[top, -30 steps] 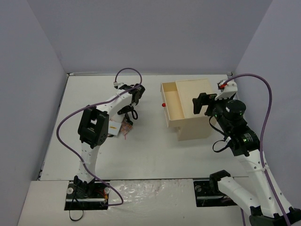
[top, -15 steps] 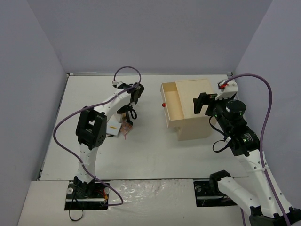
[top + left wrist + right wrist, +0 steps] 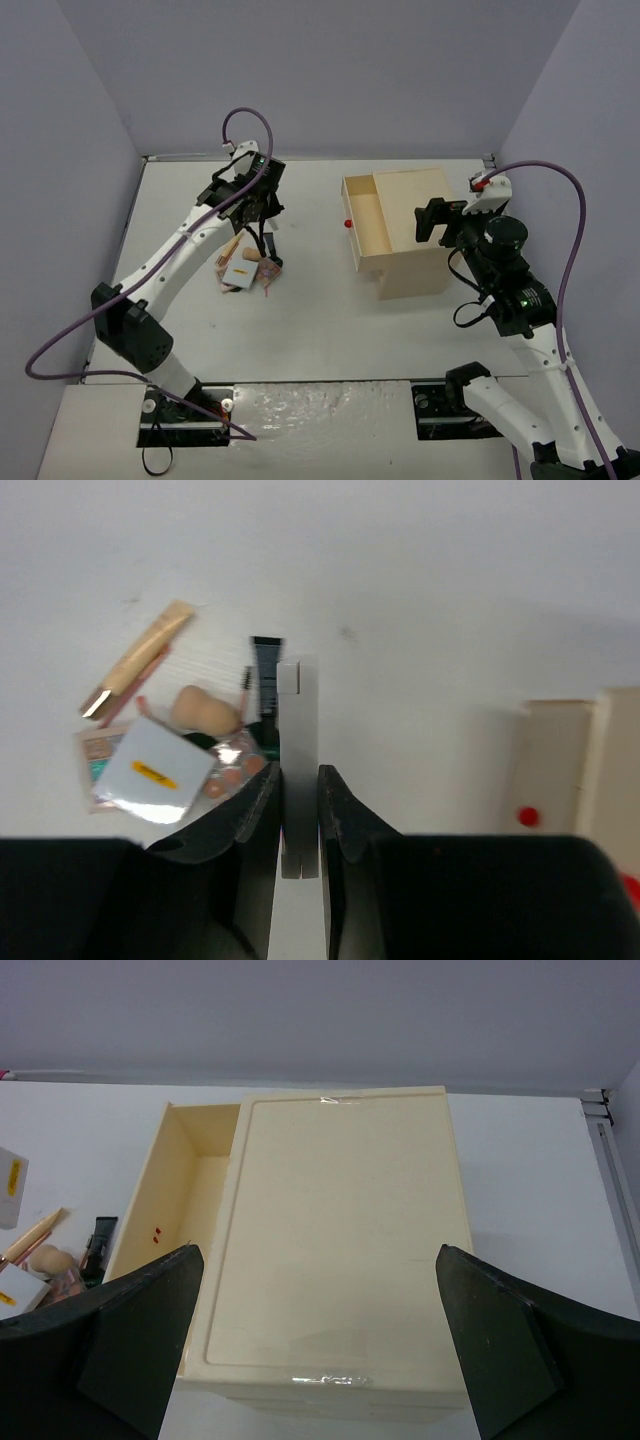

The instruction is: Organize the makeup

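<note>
Left wrist view: left gripper [image 3: 300,780], jaws nearly together, clamped on one white flat case [image 3: 299,695], held edge-on above the table [image 3: 450,580], long axis 6 to 12 o'clock. Heaped at its 9 o'clock: one gold-pink stick [image 3: 135,662], ends at 1 and 7 o'clock; one beige sponge [image 3: 205,708]; one white square case [image 3: 152,773]; one black tube [image 3: 265,675], upright 12 to 6. Right gripper [image 3: 317,1260] spread wide, empty, over one drawer box [image 3: 340,1160]

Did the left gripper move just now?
Yes. The left gripper rose, up from the table, shut on a white case.
</note>
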`<act>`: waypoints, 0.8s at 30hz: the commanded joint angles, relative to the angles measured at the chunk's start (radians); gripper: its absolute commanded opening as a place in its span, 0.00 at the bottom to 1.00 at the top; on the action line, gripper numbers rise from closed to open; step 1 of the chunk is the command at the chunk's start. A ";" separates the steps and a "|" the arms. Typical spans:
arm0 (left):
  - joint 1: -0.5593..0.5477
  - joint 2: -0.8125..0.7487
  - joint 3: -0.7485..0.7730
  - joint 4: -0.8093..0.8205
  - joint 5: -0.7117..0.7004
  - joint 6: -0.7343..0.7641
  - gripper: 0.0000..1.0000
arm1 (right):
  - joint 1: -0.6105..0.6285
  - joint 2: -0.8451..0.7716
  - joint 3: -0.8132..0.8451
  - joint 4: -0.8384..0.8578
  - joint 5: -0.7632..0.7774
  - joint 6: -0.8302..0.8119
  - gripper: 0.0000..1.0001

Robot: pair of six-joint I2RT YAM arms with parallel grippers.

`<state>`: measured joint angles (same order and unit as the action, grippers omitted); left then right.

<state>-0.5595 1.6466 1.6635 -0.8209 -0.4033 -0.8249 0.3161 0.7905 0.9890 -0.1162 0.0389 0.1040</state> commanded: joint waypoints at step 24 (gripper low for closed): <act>-0.193 0.134 0.270 0.523 0.366 -0.003 0.00 | 0.015 -0.068 0.023 0.050 0.106 -0.011 1.00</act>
<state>-0.7273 1.8268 1.8335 -0.3187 0.0328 -0.7980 0.3225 0.7257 0.9890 -0.1246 0.1112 0.1040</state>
